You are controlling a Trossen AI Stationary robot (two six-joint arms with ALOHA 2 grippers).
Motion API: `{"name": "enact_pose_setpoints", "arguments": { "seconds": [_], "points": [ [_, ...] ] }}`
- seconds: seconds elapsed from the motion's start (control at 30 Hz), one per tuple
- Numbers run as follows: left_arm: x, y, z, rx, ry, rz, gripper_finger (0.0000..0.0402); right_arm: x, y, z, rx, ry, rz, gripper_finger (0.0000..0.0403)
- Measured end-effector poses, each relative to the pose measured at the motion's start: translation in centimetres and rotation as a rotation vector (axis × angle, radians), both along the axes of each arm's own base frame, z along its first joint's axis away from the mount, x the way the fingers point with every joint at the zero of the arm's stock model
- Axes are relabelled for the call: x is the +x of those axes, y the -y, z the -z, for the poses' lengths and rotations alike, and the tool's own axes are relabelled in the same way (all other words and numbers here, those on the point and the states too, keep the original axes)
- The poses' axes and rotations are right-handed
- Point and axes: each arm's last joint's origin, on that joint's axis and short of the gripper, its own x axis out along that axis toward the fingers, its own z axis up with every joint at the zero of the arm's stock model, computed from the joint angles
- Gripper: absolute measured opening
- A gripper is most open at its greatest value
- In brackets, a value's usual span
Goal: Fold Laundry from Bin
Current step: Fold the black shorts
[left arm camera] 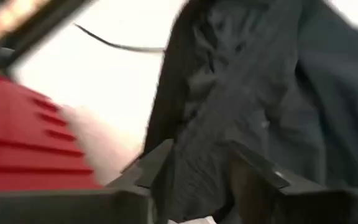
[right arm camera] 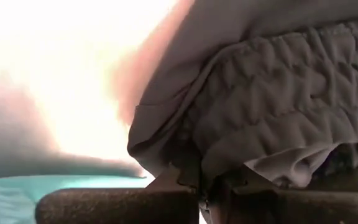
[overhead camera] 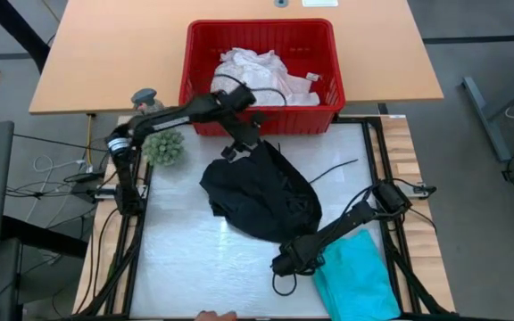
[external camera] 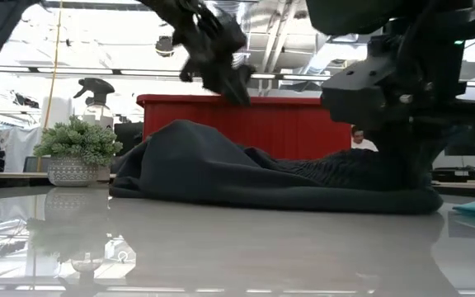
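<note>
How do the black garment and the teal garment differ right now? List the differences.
The black garment lies crumpled in a loose heap mid-table; the teal garment lies flat and neatly folded near the front right corner. The black one covers more table than the teal one. The right gripper is at the black garment's edge and the left gripper at its far end; the teal one lies untouched. Both are outside the red bin.

Legible text, labels, brands, numbers, signs: none found in any view. Red bin point(overhead camera: 261, 67): slotted walls and rim plain, no marking readable. White garment point(overhead camera: 255, 74) inside it: a small tag-like patch shows near one edge, too small to read. Black garment point(overhead camera: 261, 196): no print or label visible. Teal garment point(overhead camera: 357, 276): plain. Potted plant point(external camera: 76, 151) and spray bottle point(external camera: 93, 92) at the table's side: no lettering can be made out.
</note>
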Motion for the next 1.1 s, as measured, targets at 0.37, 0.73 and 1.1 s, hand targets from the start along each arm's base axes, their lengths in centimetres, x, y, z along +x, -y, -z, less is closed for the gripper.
{"name": "enact_pose_setpoints", "arguments": {
  "seconds": [0.37, 0.73, 1.1],
  "points": [
    [3.1, -2.1, 3.5, 0.164, 0.081, 0.017, 0.0192, 0.2, -2.0, 0.2, 0.100, 0.057, -0.101, 0.0033],
    [5.6, 0.9, 6.7, 0.097, -0.001, 0.110, 0.0192, 0.0, -4.0, 0.3, 0.145, 0.120, -0.175, 0.0033],
    [7.5, 3.2, 11.4, 0.208, -0.183, 0.103, 0.0192, -0.5, -5.4, 0.3, 0.166, 0.148, -0.237, 0.0034]
  ]
}}
